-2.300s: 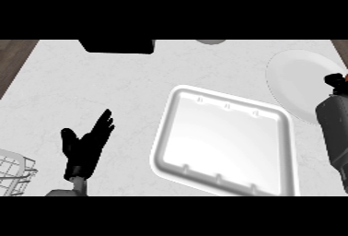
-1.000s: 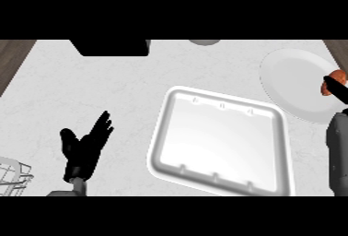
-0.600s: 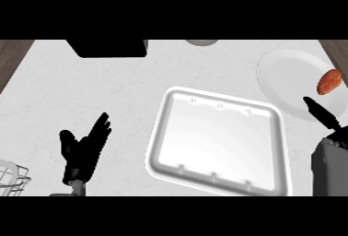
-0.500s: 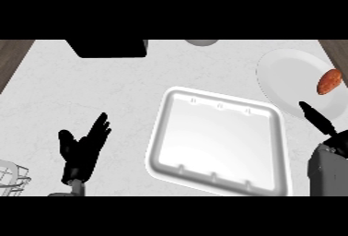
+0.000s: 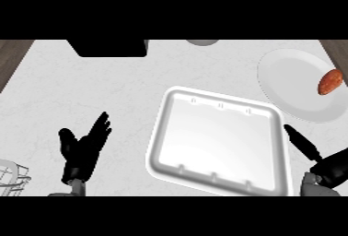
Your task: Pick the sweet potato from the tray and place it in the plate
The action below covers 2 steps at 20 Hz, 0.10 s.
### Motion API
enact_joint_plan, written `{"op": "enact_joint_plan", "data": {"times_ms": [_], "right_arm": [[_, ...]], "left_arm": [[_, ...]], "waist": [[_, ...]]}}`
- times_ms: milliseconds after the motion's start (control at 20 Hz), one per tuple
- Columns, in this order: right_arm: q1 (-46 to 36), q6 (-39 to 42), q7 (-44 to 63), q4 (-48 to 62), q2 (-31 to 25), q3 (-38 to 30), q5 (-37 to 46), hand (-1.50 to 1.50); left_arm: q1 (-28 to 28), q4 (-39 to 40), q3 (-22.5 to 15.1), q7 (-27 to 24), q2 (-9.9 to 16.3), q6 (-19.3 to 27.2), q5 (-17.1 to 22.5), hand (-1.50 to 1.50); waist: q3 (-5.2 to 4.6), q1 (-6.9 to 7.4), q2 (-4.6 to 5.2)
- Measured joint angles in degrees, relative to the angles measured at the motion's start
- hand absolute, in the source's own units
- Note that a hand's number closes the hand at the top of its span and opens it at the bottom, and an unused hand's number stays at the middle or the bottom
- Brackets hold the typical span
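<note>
Head view. Right hand (image 5: 325,161), at the lower right beside the tray (image 5: 217,138), has its fingers extended and holds nothing; part of it is cut off by the view's edge. Left hand (image 5: 81,147) rests open on the counter (image 5: 102,83) at lower left, fingers up. The sweet potato (image 5: 330,81) lies on the plate (image 5: 292,87) near its right rim, well apart from both hands.

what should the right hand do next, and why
Probably just draw the right hand further back to rest at the lower right. The sweet potato already lies on the plate, the tray holds nothing, and the hand's fingers are open and apart from the plate. The left hand rests open at the lower left, so nothing else seems needed.
</note>
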Motion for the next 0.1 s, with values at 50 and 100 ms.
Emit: {"op": "enact_joint_plan", "data": {"times_ms": [50, 100], "right_arm": [[0.77, -1.07, 1.39, -0.81, 0.07, 1.63, 0.65, -1.5], [2.37, -1.32, 2.98, -2.72, 0.12, 3.15, 1.42, -1.5]], "left_arm": [[-0.01, -0.05, -0.17, -0.02, -0.36, 0.21, -0.29, 0.0], [-0.24, 0.44, 0.01, -0.5, -0.59, 0.26, -0.37, 0.0]], "waist": [[-0.01, 0.03, 0.02], [0.01, 0.04, 0.01]]}}
